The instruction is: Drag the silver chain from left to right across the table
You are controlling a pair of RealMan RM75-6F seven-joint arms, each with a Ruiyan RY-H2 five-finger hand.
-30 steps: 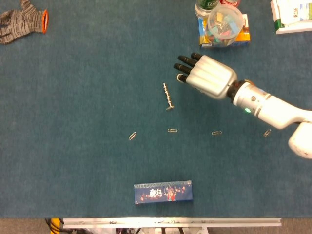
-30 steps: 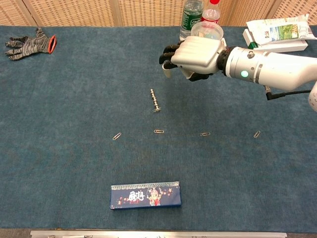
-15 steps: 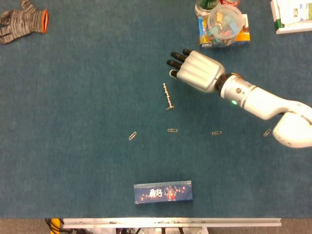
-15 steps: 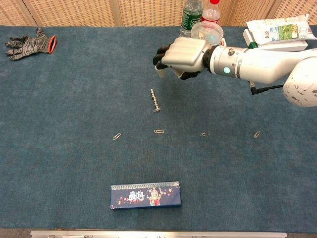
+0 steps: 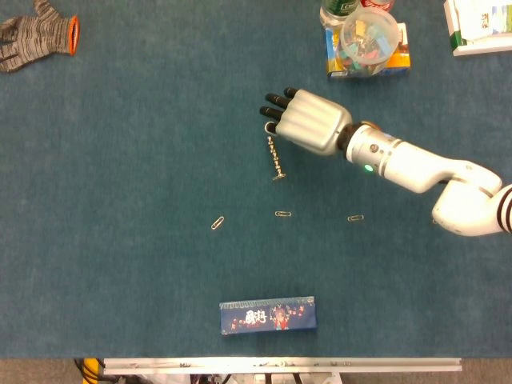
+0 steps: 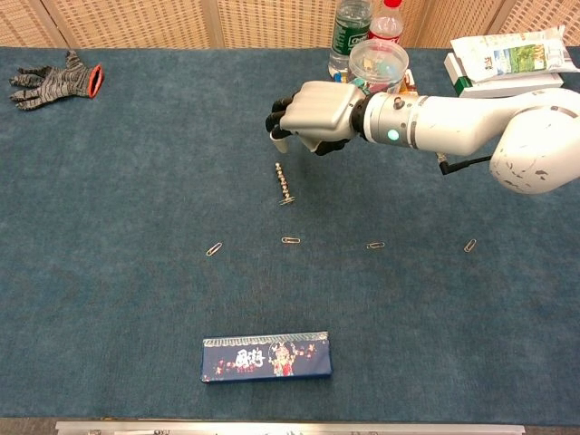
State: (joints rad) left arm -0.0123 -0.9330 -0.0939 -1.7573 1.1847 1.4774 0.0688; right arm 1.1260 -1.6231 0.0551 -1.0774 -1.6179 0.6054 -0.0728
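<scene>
Head view: short beaded silver chain [image 5: 275, 159] lies straight.

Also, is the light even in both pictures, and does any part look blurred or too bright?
Head view: soft, even light, the small silver chain a little soft but readable. Chest view: the white right hand is bright yet keeps detail, only a faint shadow beneath it on the blue felt table; no strong glare or motion blur.

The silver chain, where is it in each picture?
Head view: the silver chain lies near the middle, just below the right hand's fingertips.
Chest view: the chain sits above the middle, below that hand.
Shared landmark: the blue box lies below it, near the table's front edge.
</scene>
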